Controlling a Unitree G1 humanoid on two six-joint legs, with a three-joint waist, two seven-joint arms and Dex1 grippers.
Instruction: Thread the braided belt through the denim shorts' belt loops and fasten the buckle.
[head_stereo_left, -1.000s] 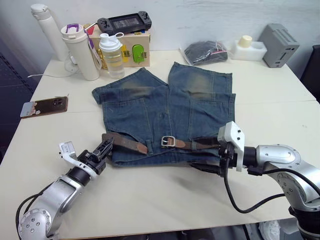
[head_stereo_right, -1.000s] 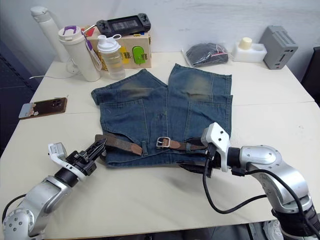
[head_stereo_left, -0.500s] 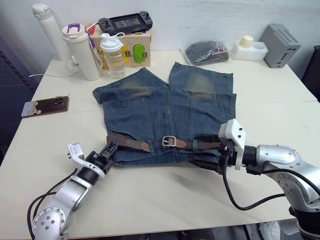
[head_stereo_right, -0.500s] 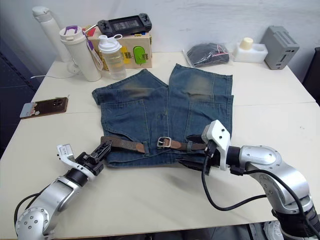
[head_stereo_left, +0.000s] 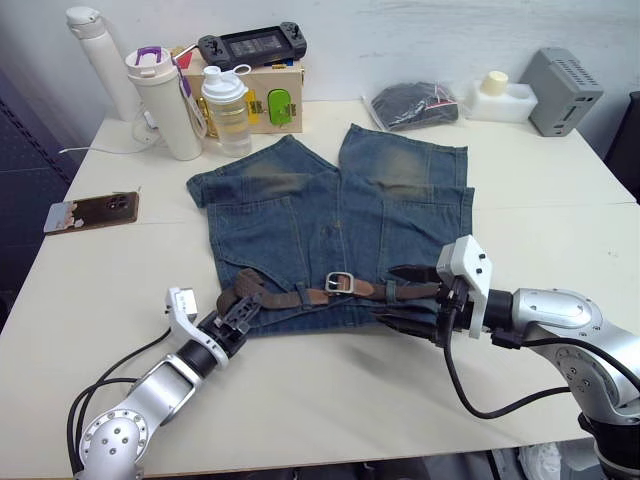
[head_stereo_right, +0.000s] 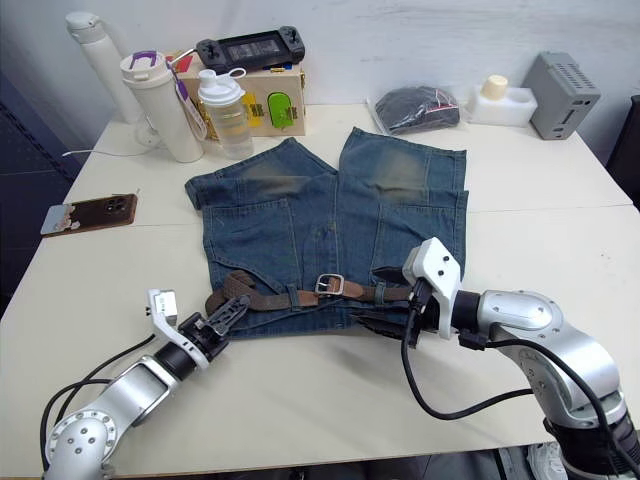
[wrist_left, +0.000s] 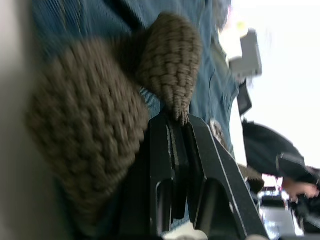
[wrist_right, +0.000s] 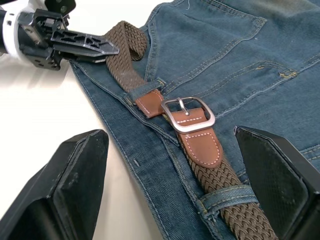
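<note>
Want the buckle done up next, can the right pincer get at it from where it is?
Probably yes. The right pincer is open, pointing along the belt toward the buckle, which lies bare on the shorts.

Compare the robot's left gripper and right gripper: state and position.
The left gripper is shut on the dark-brown braided belt where it loops up at the faded blue denim shorts' left edge; the right gripper is open, its fingers straddling the belt by the square silver buckle. Both sit at the waistband, pointing toward each other.

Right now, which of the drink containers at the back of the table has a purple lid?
The wide white tumbler, between the tall plain white bottle and the clear shaker bottle with a white cap, carries a purple piece on its lid.
</note>
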